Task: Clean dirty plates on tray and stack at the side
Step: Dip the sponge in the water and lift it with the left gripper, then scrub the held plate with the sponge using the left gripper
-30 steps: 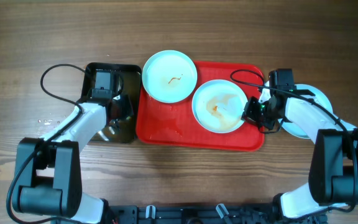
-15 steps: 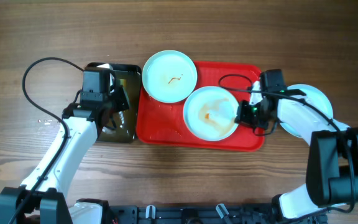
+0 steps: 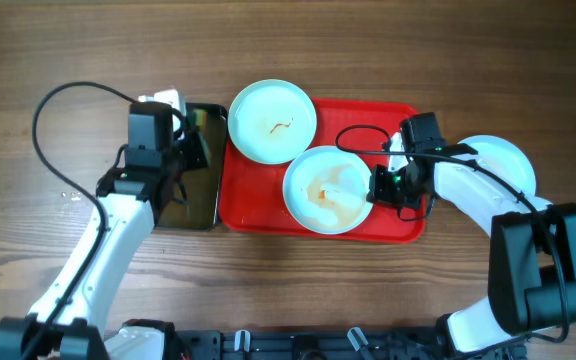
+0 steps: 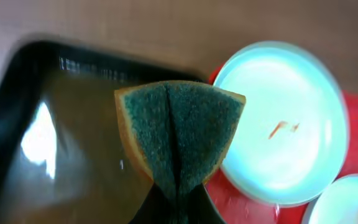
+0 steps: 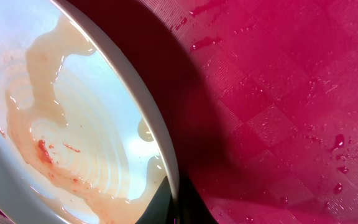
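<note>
The red tray (image 3: 268, 205) holds two pale blue plates. The far plate (image 3: 272, 122) has a small orange squiggle and also shows in the left wrist view (image 4: 284, 121). The near plate (image 3: 325, 190) is smeared with watery sauce. My right gripper (image 3: 376, 186) is shut on its right rim and holds it tilted; the right wrist view shows the rim (image 5: 148, 118) between the fingers (image 5: 178, 208) above the tray (image 5: 278, 93). A third plate (image 3: 498, 165) lies on the table to the right. My left gripper (image 3: 176, 150) is shut on a green sponge (image 4: 178, 130) above the black tray (image 4: 55, 143).
The black tray (image 3: 200, 200) of brownish water sits left of the red tray. Cables loop over both arms. A small white part of my left gripper shows at the back edge of the black tray. Bare wooden table lies at the back and front.
My right gripper has dragged the smeared plate leftward across the red tray. My left arm has lifted the sponge up out of the black tray and moved toward the far side.
</note>
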Controlling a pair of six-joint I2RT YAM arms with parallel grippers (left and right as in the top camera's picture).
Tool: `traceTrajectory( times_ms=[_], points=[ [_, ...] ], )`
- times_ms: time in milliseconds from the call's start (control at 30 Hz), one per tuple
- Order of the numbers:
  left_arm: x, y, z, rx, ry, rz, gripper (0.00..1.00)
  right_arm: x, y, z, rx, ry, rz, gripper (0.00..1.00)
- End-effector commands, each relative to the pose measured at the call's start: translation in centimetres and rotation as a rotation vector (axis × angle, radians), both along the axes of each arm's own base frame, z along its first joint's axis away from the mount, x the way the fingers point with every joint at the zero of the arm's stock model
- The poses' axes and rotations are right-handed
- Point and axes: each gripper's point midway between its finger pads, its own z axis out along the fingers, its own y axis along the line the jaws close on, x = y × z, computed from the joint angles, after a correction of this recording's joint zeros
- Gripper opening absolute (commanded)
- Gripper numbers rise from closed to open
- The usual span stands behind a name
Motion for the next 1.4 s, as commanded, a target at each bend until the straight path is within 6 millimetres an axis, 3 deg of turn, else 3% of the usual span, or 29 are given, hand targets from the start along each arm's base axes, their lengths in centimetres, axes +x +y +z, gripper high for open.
traceTrajectory(
  times_ms=[0,200,367,1267,1367],
  points=[
    [1.0,0.9,4.9,0.04,-0.174,0.019,0.04,-1.5,-0.5,-1.5,-0.041,0.051,0.022,0.04],
    [0.9,0.9,10.5,0.026,-0.355,0.018,0.04,-1.5,-0.6,-1.6,-0.048,0.05,0.022,0.05],
    [0.6,0.9,12.5,0.03,-0.42,0.013,0.04,-1.5,-0.6,-1.6,-0.048,0.05,0.021,0.04],
    [0.5,0.9,12.7,0.029,-0.425,0.013,0.04,-1.5,-0.6,-1.6,-0.048,0.049,0.021,0.04],
    [0.7,0.9,11.9,0.032,-0.401,0.012,0.04,-1.5,-0.6,-1.6,-0.048,0.048,0.021,0.04]
  ],
)
